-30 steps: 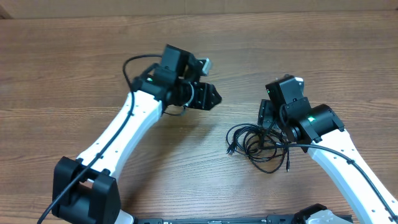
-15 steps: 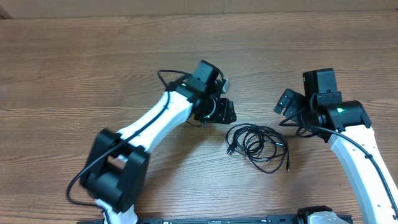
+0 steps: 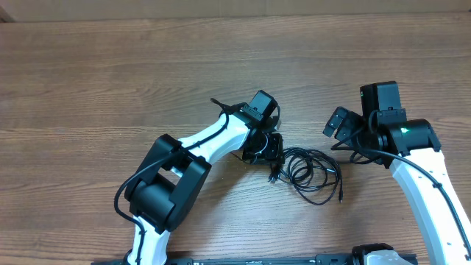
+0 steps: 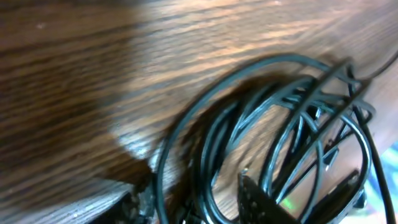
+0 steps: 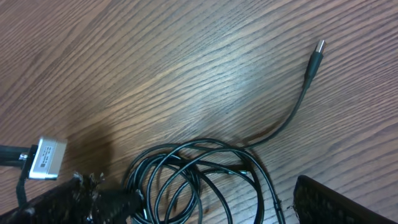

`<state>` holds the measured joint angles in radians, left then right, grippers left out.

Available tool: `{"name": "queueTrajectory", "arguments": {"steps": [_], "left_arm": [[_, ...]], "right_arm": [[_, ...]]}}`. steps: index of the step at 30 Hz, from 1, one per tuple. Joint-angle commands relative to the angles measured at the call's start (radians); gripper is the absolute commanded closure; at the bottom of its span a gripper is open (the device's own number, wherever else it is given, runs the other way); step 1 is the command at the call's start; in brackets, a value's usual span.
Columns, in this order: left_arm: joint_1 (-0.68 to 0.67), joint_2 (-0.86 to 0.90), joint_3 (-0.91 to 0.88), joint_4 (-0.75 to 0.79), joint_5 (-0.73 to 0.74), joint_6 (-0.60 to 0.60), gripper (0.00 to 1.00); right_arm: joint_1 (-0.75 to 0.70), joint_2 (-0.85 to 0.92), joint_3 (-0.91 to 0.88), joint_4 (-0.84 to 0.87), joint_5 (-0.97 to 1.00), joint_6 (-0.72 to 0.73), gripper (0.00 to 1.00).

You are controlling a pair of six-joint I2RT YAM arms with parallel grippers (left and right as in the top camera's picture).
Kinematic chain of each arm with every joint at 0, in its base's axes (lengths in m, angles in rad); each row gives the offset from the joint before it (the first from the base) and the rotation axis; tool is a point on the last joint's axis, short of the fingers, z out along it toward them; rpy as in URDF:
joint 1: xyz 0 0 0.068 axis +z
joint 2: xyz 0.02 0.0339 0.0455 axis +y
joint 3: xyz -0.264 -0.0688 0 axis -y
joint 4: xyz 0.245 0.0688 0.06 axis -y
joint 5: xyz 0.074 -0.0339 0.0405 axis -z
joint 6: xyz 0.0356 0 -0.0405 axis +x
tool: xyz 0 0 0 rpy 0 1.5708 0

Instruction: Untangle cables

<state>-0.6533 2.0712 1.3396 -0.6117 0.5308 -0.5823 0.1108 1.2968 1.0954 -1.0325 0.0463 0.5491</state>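
The cables [image 3: 309,171] lie as one tangle of thin black loops on the wooden table [image 3: 88,88], with one plug tip [image 3: 341,197] trailing at the lower right. My left gripper [image 3: 274,153] is down at the tangle's left edge. In the left wrist view the cables [image 4: 280,124] fill the lower right of the frame, and the left gripper [image 4: 193,196] is open with a few strands between its fingers. My right gripper [image 3: 337,124] is open and empty, up and to the right of the tangle. The right wrist view shows it [image 5: 214,196] above the cables [image 5: 199,168], with a free plug end [image 5: 318,48] stretched away.
The left arm [image 3: 199,147] stretches across the table's middle towards the tangle. Its wrist with a white label [image 5: 46,158] shows at the left of the right wrist view. The table's back edge [image 3: 221,16] runs along the top.
My left arm has swung right and down to the tangle's left edge. My right gripper moved level from above the tangle to the upper right early on and has since held still.
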Motion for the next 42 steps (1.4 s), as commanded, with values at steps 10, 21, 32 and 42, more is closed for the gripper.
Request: {"name": "queueTrajectory", "arguments": {"steps": [10, 21, 32, 42], "left_arm": [[-0.009, 0.023, 0.002, -0.005, 0.012, -0.024, 0.94], [0.068, -0.085, 0.089, -0.057, 0.013, 0.106, 0.96], [0.072, -0.353, 0.153, -0.128, 0.013, 0.211, 0.96], [0.071, -0.398, 0.153, -0.155, 0.014, 0.247, 0.96]], "right_arm": [[-0.006, -0.025, 0.019, 0.001, -0.050, -0.008, 0.00], [-0.005, -0.025, 0.019, 0.040, -0.280, -0.216, 0.00], [0.034, -0.015, 0.018, 0.150, -0.407, -0.412, 0.13], [0.126, 0.033, 0.018, 0.258, -0.444, -0.458, 0.21]]}}
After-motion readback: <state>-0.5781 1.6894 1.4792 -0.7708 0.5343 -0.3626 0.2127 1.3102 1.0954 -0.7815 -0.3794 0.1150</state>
